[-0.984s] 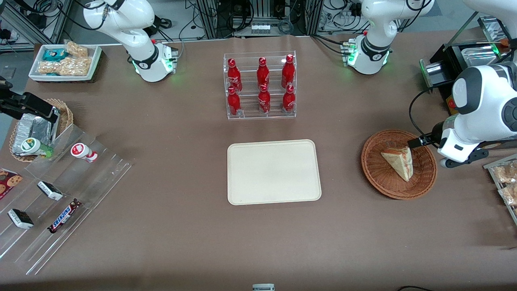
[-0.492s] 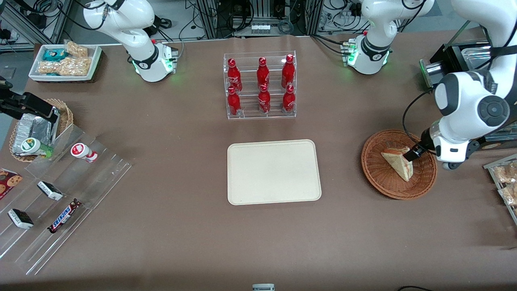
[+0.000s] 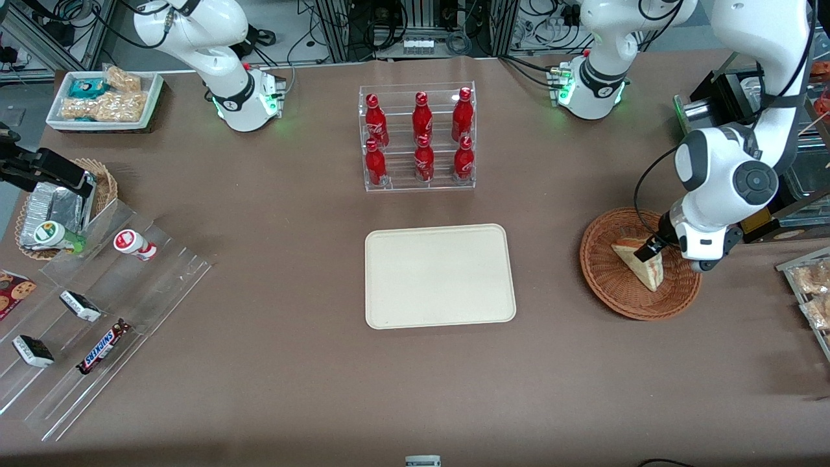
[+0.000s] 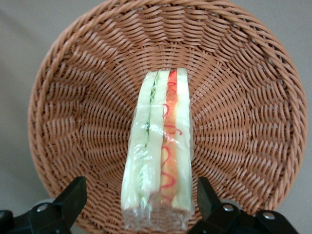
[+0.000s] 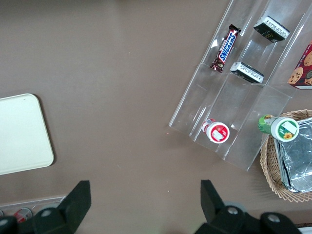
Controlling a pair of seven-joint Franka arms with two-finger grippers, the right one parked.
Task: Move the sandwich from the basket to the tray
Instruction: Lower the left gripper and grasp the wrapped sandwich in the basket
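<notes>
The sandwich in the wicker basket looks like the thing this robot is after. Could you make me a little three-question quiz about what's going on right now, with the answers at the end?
1. True or false: the sandwich is already lying on the tray.
2. Where is the hand? A) over the tray B) above the basket, one finger on each side of the sandwich C) beside the red bottles
3. Fill in: the hand's fingers are ____, with a gap between each and the sandwich.

Key
1. False: it lies in the basket, and nothing is on the tray.
2. B
3. open
</notes>
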